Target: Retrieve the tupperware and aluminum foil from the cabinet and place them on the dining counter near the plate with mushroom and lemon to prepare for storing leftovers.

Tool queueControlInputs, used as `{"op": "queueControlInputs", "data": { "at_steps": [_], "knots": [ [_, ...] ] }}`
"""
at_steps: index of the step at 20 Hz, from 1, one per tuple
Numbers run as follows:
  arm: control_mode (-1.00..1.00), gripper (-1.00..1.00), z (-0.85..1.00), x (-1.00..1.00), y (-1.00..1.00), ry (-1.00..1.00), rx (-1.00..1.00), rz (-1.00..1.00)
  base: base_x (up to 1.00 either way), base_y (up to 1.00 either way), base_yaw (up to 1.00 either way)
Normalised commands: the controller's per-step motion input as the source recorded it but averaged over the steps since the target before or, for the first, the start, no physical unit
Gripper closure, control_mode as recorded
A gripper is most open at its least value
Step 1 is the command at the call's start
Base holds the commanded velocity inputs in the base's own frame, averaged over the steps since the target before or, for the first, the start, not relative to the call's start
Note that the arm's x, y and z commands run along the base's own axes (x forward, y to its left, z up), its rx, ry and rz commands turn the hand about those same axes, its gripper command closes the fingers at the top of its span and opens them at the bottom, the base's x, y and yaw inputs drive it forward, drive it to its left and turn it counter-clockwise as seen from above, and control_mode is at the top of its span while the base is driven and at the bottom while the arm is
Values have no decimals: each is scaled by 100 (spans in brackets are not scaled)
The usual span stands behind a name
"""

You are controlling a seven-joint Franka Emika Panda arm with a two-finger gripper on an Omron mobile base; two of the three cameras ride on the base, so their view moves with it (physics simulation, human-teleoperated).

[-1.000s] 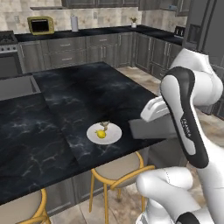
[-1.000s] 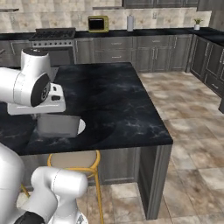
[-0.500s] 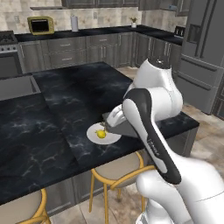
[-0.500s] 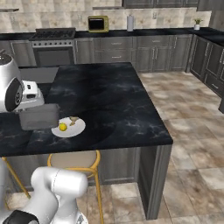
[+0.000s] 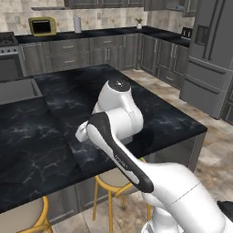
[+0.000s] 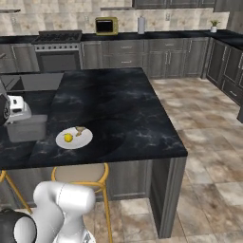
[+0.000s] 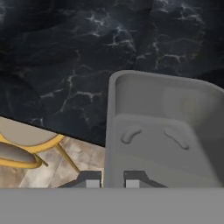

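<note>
The tupperware hangs from our hand, whose two fingers are clenched on the thin near wall of the grey tub, one fingertip outside the wall and the other inside. In the hand view the tub opens away from us, empty, with the black marble table under it and the table's edge running beneath its near end; a gold-legged stool shows below that edge.

From the right base view, the tub is held well above the table at the far left, just beside the white plate and not touching it. The lemon and the small brown mushroom lie on the plate. The tub's base does not rest on the table yet. In the left base view our own arm covers that spot.

We judge this to be the placing step for the first item: the tub is still on its way to where it should go. The next move calls for setting it down flat, letting go, and lifting clear without dragging the wall or nudging the plate. The aluminum foil is then left to fetch from the cabinet.
</note>
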Motion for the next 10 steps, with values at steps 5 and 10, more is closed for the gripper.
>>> {"op": "queueControlInputs", "data": {
  "at_steps": [5,10],
  "knots": [
    [-100,100,-52,55,69,0,0,0,0,0,0],
    [-100,100,-56,52,29,0,0,0,0,0,0]
  ]
}}
